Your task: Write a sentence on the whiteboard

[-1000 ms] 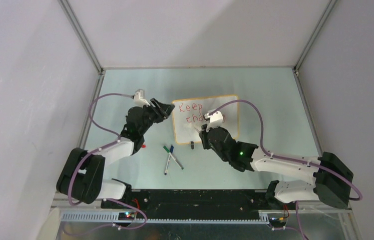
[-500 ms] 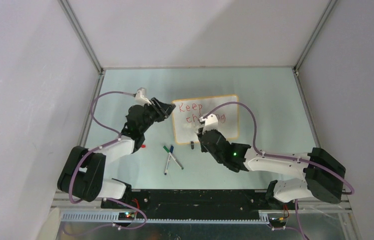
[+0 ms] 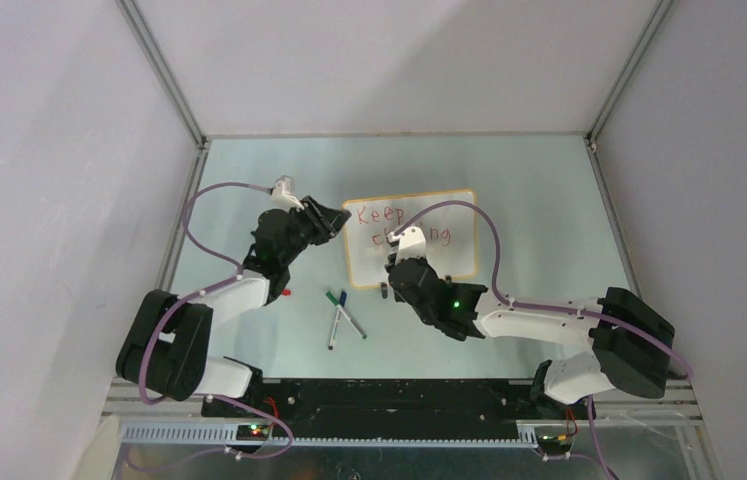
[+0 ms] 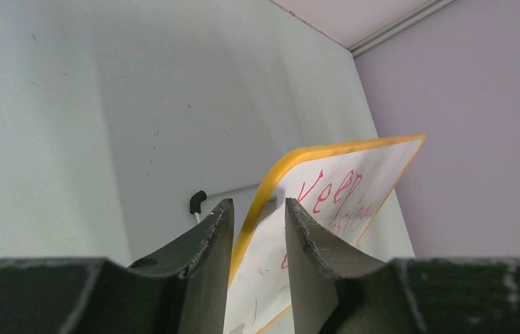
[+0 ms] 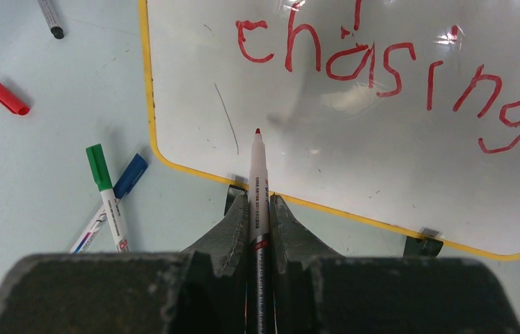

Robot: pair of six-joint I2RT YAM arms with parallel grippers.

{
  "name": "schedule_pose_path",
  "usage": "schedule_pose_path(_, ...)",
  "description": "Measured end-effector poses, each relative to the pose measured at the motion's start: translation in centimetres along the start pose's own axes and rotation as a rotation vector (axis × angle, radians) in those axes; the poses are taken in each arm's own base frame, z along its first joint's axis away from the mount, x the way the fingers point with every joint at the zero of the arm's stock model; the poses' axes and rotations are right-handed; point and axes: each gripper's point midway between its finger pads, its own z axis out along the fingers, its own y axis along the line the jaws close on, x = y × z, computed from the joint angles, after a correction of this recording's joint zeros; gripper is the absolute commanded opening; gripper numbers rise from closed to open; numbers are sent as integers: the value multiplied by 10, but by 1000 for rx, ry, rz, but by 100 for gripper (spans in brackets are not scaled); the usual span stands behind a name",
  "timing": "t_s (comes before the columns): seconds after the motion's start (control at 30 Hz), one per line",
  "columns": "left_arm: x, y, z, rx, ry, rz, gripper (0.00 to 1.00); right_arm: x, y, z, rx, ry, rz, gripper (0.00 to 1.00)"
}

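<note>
From overhead I see the small white whiteboard with its thin orange frame propped at a slant near the middle of the pale green tabletop. My left hand hovers just off the board's 10 o'clock corner with its fingers part open, I judge ready to keep the board from sliding under the pen. My right hand is clenched on a red marker, tip forward over the blank strip toward the board's 7 o'clock corner. The red handwritten sentence so far reads "Keep" and "chasing", so that spot suits a next line. Whether the tip touches, I cannot tell. A green marker, a blue marker and a red cap lie off the board at 7 o'clock, out of the way.
</note>
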Motion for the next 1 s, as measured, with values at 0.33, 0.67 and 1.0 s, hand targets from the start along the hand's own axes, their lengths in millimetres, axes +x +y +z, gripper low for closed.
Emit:
schedule_pose_path(0.33,0,0,0,-1,1,0,37,-3,1,6,28,-6,-7,0)
schedule_pose_path(0.67,0,0,0,-1,1,0,37,2,-9,5,82,9,-34,0)
schedule_pose_path(1.0,0,0,0,-1,1,0,37,2,-15,5,114,4,-37,0)
